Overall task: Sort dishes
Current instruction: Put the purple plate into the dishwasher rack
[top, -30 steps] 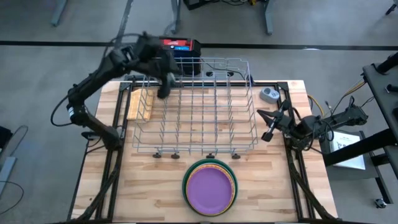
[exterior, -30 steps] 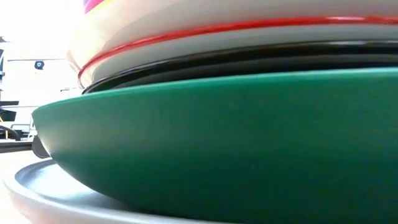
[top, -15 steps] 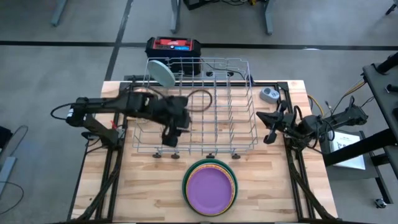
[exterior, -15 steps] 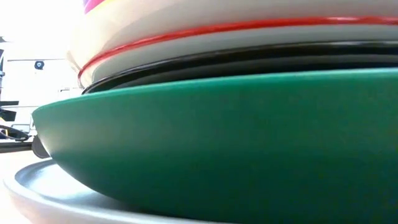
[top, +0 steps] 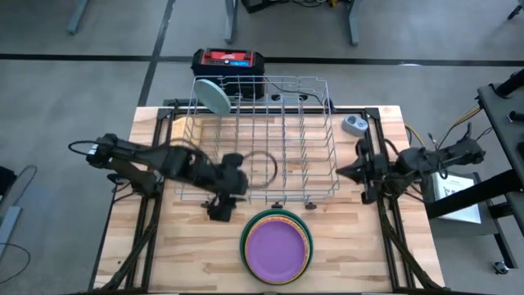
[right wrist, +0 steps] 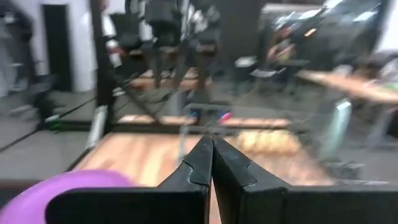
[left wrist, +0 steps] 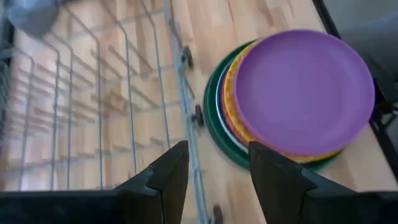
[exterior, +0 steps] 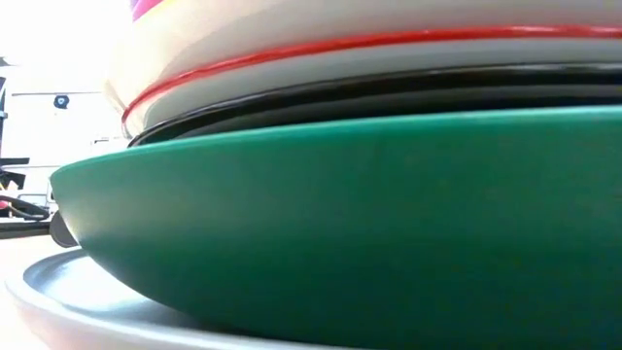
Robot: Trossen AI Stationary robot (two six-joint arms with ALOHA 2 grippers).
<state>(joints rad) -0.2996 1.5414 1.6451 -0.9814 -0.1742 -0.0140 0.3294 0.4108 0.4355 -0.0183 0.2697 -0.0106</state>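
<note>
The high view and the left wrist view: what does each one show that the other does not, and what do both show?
Only the high view shows the right gripper, shut, beside the dish rack, and a pale blue plate standing in the rack's far corner. Only the left wrist view shows the left gripper's open, empty jaws up close. Both show the purple plate on the stack and the rack.

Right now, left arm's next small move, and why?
Probably ease the left gripper over the purple plate topping the stack and lower. Its jaws stand open and empty beside the dish rack, which holds one pale blue plate. The right gripper waits, shut.
</note>
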